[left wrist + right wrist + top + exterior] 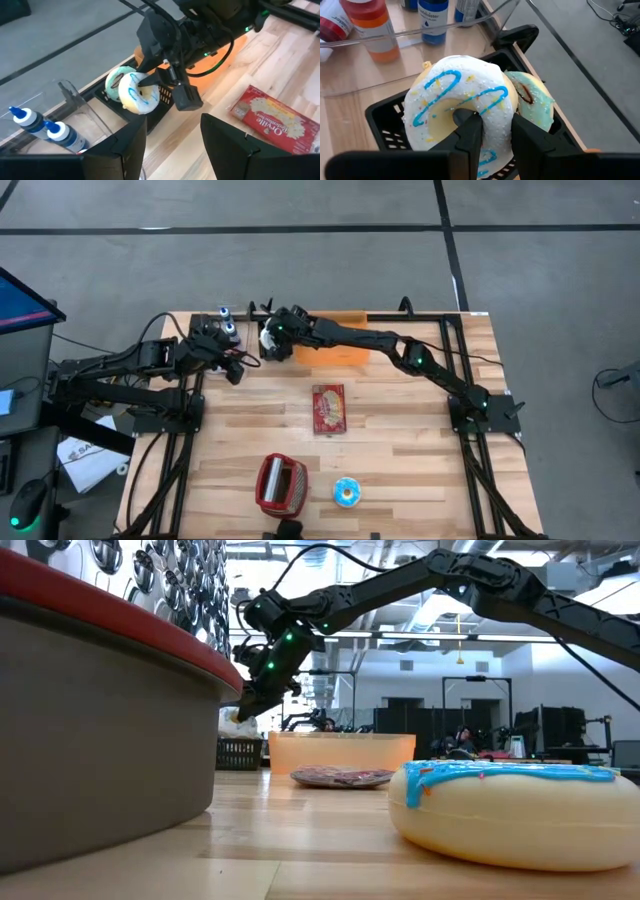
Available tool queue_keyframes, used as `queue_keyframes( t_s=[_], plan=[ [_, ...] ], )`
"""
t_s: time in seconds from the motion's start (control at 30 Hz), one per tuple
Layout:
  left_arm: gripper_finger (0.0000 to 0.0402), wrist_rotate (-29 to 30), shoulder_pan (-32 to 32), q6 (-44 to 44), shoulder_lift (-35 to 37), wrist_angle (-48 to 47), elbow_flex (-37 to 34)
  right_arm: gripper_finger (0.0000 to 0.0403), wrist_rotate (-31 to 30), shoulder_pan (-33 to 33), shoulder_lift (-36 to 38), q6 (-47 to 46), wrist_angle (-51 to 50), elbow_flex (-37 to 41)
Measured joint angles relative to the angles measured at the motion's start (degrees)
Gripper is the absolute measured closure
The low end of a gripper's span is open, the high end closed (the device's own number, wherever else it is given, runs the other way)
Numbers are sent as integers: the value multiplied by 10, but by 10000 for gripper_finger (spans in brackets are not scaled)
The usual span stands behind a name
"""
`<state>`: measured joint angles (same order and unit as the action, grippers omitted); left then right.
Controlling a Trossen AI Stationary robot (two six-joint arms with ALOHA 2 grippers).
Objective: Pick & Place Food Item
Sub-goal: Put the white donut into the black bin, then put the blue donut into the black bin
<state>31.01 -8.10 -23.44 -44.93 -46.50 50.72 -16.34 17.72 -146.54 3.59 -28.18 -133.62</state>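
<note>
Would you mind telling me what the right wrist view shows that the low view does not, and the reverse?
Only the right wrist view: a mint-iced donut beside the white one, and bottles. Only the low view: a blue-iced donut up close, a red-rimmed container and an orange bin. Both show the wooden table and the right gripper at the white donut over a black basket.

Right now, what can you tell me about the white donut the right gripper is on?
The white donut is a ring with white icing, blue squiggle lines and pale sprinkles over a yellowish base. The right gripper pinches its rim, one finger through the hole, the other outside. It stands tilted on edge over a black slotted basket at the table's far edge, leaning against a mint-iced donut behind it. Whether it has cleared the basket is unclear.
</note>
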Motion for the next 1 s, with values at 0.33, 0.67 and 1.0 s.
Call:
queue_keyframes(
  t_s=[0.33,0.67,1.0],
  plan=[
    [220,-11,0,0,7,16,0,302,2,4,0,-29,-23,0],
    [220,-11,0,0,18,20,0,227,13,4,-1,-56,-26,0],
    [220,-12,0,-8,19,19,0,210,13,4,-1,-89,-26,0]
  ],
)
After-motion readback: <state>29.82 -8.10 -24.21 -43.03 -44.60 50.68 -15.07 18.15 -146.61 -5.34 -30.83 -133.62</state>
